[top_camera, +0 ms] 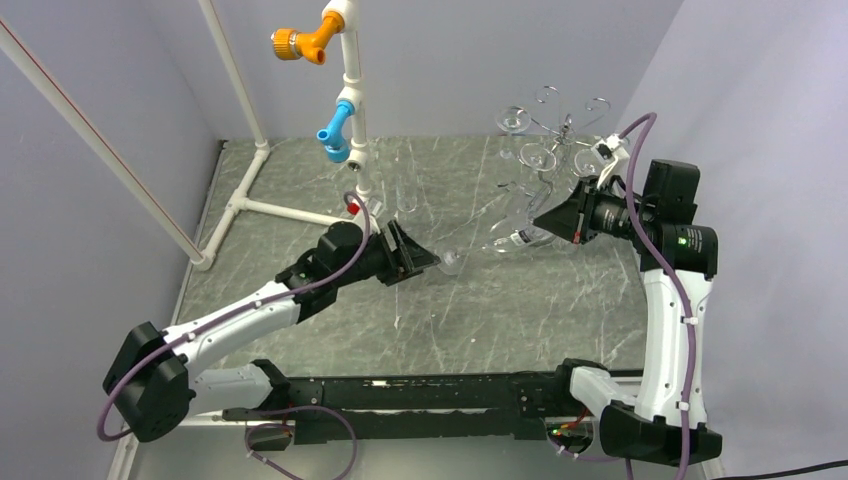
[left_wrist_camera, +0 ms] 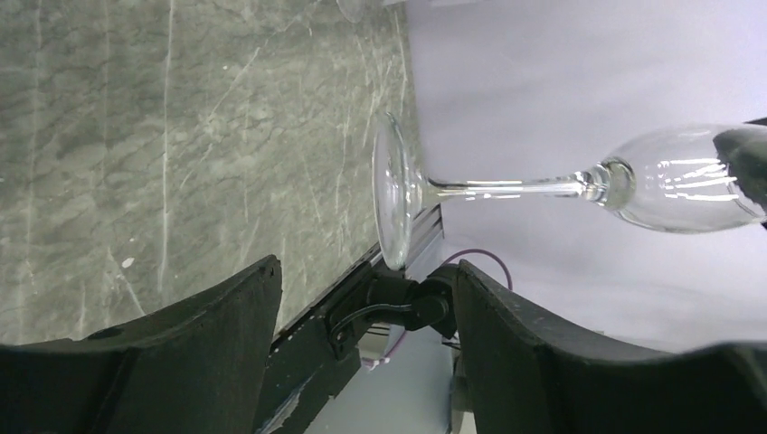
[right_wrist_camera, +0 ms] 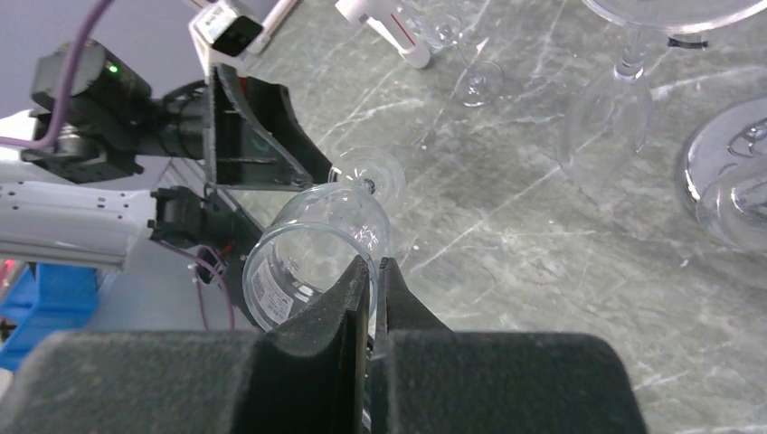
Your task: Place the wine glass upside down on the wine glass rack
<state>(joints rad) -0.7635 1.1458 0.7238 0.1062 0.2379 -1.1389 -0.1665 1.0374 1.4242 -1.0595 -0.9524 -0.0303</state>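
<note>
A clear wine glass (top_camera: 505,240) lies level in the air over the table's middle. Its foot (left_wrist_camera: 396,194) points toward my left gripper and its bowl (right_wrist_camera: 312,237) toward my right. My right gripper (right_wrist_camera: 373,268) is shut on the bowl's rim, one finger inside and one outside; it also shows in the top view (top_camera: 548,222). My left gripper (left_wrist_camera: 366,267) is open and empty, just short of the foot; the top view (top_camera: 422,256) shows it left of the glass. The chrome wire rack (top_camera: 562,128) stands at the back right, its shiny round base (right_wrist_camera: 724,167) beside the right gripper.
Other glasses hang upside down from the rack (right_wrist_camera: 608,117). A small glass (right_wrist_camera: 477,80) stands on the table near the white pipe frame (top_camera: 350,75) with orange and blue fittings at the back. Grey walls close in left and right.
</note>
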